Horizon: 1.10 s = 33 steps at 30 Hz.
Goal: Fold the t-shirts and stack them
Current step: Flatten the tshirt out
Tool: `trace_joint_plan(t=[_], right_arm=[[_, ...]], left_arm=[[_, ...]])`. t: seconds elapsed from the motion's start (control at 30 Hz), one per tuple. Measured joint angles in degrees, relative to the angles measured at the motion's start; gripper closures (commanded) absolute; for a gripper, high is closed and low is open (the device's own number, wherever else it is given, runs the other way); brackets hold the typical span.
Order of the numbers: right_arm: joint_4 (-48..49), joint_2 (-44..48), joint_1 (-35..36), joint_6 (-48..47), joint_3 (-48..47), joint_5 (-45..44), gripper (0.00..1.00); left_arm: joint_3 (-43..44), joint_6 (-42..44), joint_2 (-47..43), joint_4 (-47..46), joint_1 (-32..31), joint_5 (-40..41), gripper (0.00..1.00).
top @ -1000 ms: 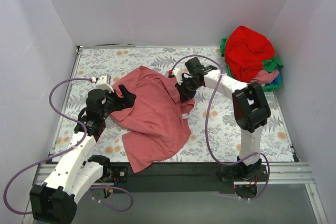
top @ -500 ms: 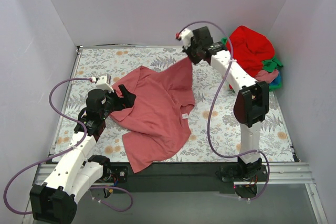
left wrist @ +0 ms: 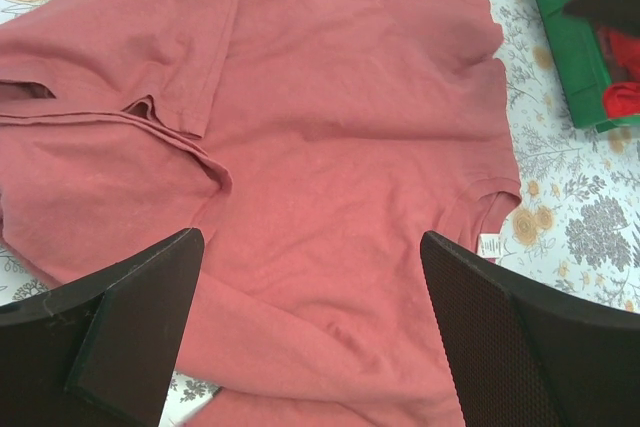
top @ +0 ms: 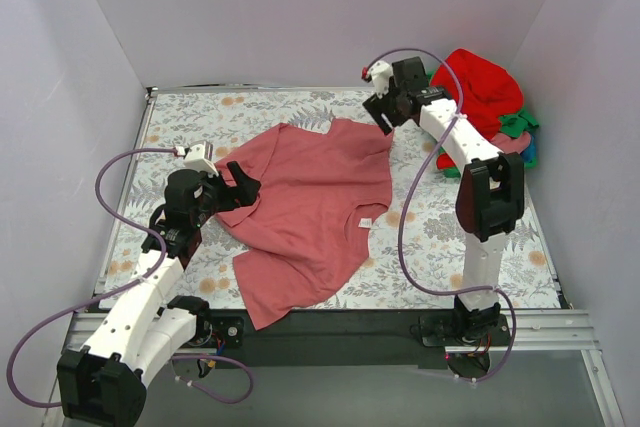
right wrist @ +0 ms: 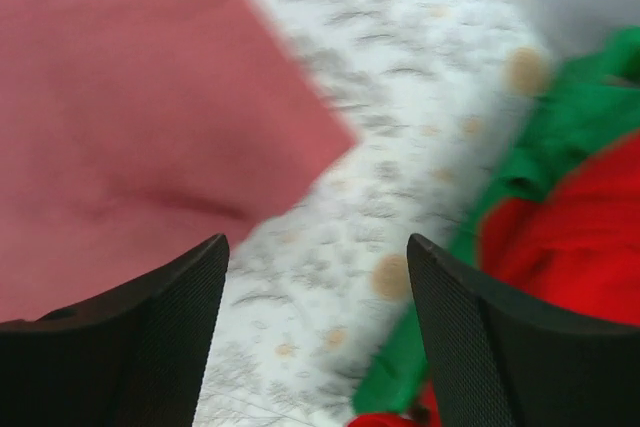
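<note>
A dusty rose-pink t-shirt [top: 310, 207] lies partly spread and wrinkled on the floral table cover, with one sleeve folded over at the left [left wrist: 150, 107]. My left gripper [top: 245, 187] hovers over its left side, open with nothing between the fingers [left wrist: 310, 239]. At the shirt's far right corner [right wrist: 130, 107] my right gripper [top: 385, 119] stands open and empty above the cloth [right wrist: 315, 242]. A bright red t-shirt [top: 480, 97] tops a pile with green and pink ones at the back right.
The pile sits in a green basket [left wrist: 560, 37] at the table's back right corner, close to my right arm. A white label [top: 366, 222] shows at the pink shirt's right edge. Grey walls enclose the table on three sides.
My right gripper carried the pink shirt's corner up and to the far right, then opened and let it go. The shirt now lies spread wider. The left arm has not moved.
</note>
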<state>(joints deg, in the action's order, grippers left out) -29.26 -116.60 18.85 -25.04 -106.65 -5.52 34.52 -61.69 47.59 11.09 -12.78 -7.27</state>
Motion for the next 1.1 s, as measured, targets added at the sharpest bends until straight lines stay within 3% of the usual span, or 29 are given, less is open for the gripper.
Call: trace_joint_plan(t=[0.2, 0.33, 0.47, 0.53, 0.8, 0.93, 1.1], right_arm=[[-5.4, 8.83, 1.22, -5.73, 17.94, 26.6, 0.2], [-7.65, 12.83, 2.97, -9.09, 26.84, 36.65, 0.2], [-8.17, 14.62, 3.32, -10.99, 31.8, 40.74, 0.2], [-8.02, 15.41, 3.08, -11.45, 33.66, 41.97, 0.2], [-6.38, 18.45, 2.47, -12.35, 41.4, 48.81, 0.2], [-5.7, 18.45, 2.27, -12.66, 42.53, 51.08, 0.2], [-5.16, 18.45, 1.73, -12.81, 42.75, 53.11, 0.2]], left_arm=[[0.0, 0.13, 2.27, -0.83, -0.07, -3.21, 0.11], [0.61, 0.63, 7.67, -1.2, -0.09, -5.68, 0.14], [9.46, 2.58, 22.91, 0.79, -0.31, -5.92, 0.24], [16.28, 4.72, 31.87, 1.92, -0.96, -4.17, 0.25], [33.94, 13.07, 57.64, 8.87, -8.02, 14.38, 0.3], [39.85, 14.75, 64.08, 12.44, -9.55, 21.92, 0.35], [43.8, 15.93, 65.51, 14.45, -9.42, 27.06, 0.38]])
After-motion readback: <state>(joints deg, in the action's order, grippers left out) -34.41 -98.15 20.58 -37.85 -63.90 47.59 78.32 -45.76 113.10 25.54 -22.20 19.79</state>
